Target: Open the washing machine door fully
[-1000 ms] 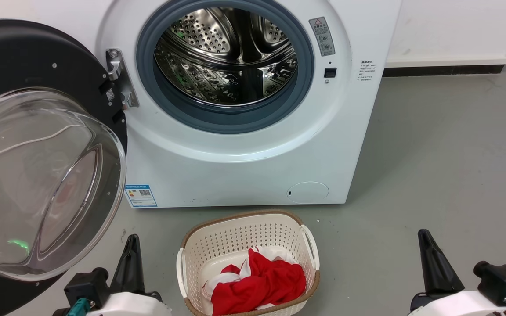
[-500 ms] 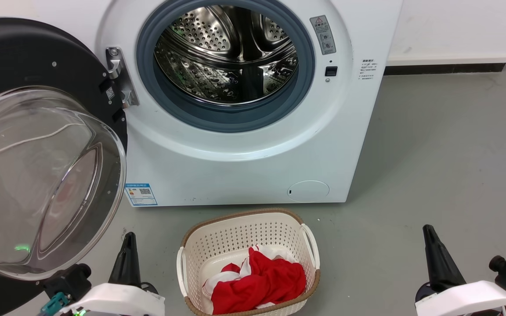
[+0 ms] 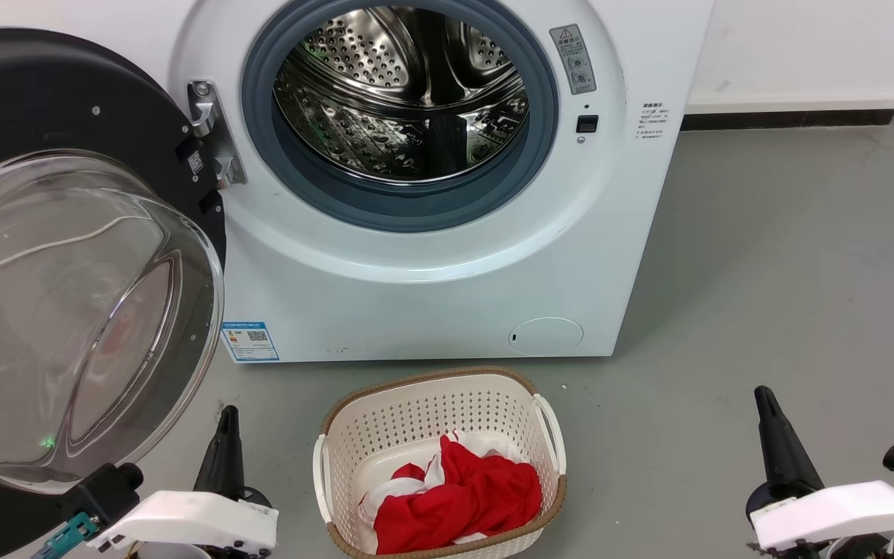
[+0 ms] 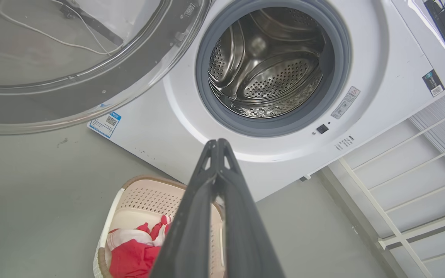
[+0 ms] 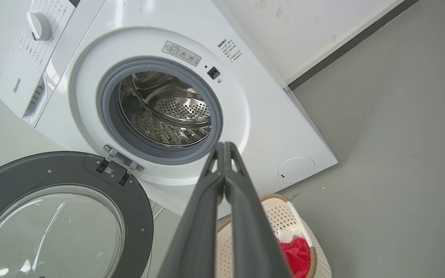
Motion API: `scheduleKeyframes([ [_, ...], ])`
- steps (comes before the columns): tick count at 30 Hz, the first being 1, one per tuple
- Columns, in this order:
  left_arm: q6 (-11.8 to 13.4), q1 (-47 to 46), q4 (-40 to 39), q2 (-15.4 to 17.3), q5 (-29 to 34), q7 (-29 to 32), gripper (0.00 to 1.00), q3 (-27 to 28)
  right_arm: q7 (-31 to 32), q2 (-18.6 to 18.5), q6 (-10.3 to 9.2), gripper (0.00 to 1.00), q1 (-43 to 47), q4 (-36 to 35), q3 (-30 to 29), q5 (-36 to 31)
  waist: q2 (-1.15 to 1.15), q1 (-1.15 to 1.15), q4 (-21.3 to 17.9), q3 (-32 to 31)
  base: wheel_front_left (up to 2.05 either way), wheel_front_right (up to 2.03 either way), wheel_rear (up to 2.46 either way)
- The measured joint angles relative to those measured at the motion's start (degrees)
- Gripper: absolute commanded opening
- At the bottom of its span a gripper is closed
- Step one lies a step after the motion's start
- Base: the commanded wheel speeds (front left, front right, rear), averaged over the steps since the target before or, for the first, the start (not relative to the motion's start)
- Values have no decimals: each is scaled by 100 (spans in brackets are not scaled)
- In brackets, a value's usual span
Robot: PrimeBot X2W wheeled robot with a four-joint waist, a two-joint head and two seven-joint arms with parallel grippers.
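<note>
Firstly, left gripper [image 3: 227, 413]: two dark fingers pressed together at the tips, holding nothing, pointing toward the washer front. Right gripper [image 3: 762, 394]: fingers likewise closed tip to tip, empty, over bare grey floor [image 3: 773, 256].

Between the two grippers: cream perforated basket [image 3: 431, 376], holding a red cloth [image 3: 462, 497] over something white.

Just beside the left gripper, on its outer side and above it: washing machine door [image 3: 67, 295], swung wide out from the opening, a black disc with a bulging clear glass bowl, touching neither gripper. Metal hinge [image 3: 213, 136] joins the door to the white washer front [image 3: 416, 303].

Beyond both sets of fingertips: grey rubber ring [image 3: 408, 216] around the steel drum [image 3: 408, 93], uncovered.

Low on the washer front, on the right gripper's side of the basket: small round white flap [image 3: 545, 336].
</note>
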Motion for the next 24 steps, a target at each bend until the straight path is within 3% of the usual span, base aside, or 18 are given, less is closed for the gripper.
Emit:
scheduleKeyframes([
  [24,-199,-166,142,-11,-1663,417,0,189,307,-29,0,0,-244,200,-103,1672,0,0,32,43,0,0,0],
])
